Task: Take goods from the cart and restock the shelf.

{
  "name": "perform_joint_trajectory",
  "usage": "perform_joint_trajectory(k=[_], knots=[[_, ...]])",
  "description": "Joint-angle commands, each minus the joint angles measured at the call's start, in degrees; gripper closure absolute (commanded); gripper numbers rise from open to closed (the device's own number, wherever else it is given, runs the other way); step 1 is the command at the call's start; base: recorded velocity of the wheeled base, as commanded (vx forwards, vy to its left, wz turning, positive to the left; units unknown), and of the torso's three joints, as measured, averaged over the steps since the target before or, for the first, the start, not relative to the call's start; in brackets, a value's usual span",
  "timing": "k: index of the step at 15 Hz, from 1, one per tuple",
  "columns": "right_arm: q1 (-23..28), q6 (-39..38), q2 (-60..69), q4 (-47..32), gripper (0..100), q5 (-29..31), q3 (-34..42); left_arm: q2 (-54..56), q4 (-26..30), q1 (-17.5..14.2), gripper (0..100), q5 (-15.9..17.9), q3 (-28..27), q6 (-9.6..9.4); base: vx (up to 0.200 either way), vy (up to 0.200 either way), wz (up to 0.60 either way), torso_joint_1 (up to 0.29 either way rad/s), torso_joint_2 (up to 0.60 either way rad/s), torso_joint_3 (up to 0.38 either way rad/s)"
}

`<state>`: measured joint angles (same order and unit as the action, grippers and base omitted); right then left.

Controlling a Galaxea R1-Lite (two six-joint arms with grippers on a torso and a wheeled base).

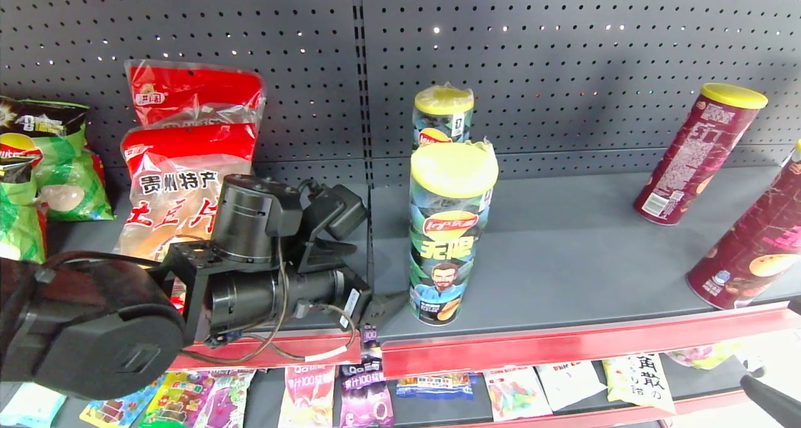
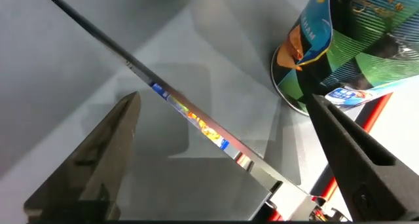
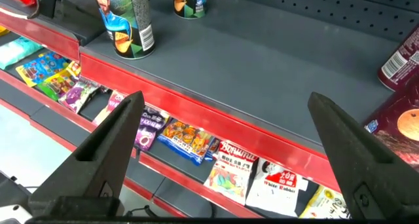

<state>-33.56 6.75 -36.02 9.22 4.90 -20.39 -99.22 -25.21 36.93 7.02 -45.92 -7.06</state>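
The left arm's round black joint housing [image 1: 94, 328] is nearest the lens. Beyond it the wrist leads to the left claw [image 2: 222, 96], which sits low over the front edge of the shelf [image 1: 563, 240]. Its two fingers are spread wide, with only bare shelf and the red price rail [image 1: 563, 346] between them.

The chip can [image 1: 450, 228], yellow-lidded and upright, stands just beside one finger, outside the gap and slightly ahead of the tip, close to the shelf's front edge. A second can [image 1: 442, 118] stands behind it, farther from the claw. Red snack bags [image 1: 181, 184] lean at the back, beside the left wrist.

The right claw [image 3: 226, 96] hangs well apart, out in front of the rail, equally wide open and empty. Two maroon cans [image 1: 698, 152] stand on the shelf beyond it, and sachets [image 1: 513, 390] lie on the lower shelf beneath.

The main risk, as I judge it, is that finger beside the can's base. A sideways sweep could knock the tall, narrow can forward over the rail or back into the second can. The loose cable [image 1: 294, 353] drooping from the wrist across the rail could also snag there.

I cannot tell whether finger and can touch. In the left wrist view the finger overlaps the base, and in the head view the wrist covers part of the claw. The can's top is cut off in the left wrist view, and the nearer maroon can runs out of the head view.
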Motion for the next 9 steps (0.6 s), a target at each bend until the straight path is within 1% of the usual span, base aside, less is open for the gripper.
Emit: perform_joint_trajectory(k=[1,3,5,7,9], knots=[[-0.01,-0.07,-0.19,0.01,0,0.02,0.0,0.52,-0.01,-0.01,0,-0.08,0.75,0.03,0.0,0.0,0.0,0.0,0.0,0.0],[-0.01,-0.25,-0.19,0.01,0,0.02,0.44,2.89,-0.01,-0.1,0,-0.17,3.21,0.03,0.0,0.0,0.0,0.0,0.0,0.0],[0.43,-0.6,-0.1,0.01,0,0.02,1.67,6.85,-0.01,-1.33,0,-0.87,6.99,0.11,0.0,0.0,0.0,0.0,0.0,0.0],[0.87,-0.6,0.34,0.01,0,0.02,2.55,14.49,0.16,-4.05,0,-1.66,12.35,0.38,0.0,0.0,0.0,0.0,0.0,0.0],[2.01,-0.69,0.52,0.01,0,0.2,3.17,23.37,1.66,-7.31,0,-2.98,17.01,0.91,0.0,0.0,0.0,0.0,0.0,0.0]])
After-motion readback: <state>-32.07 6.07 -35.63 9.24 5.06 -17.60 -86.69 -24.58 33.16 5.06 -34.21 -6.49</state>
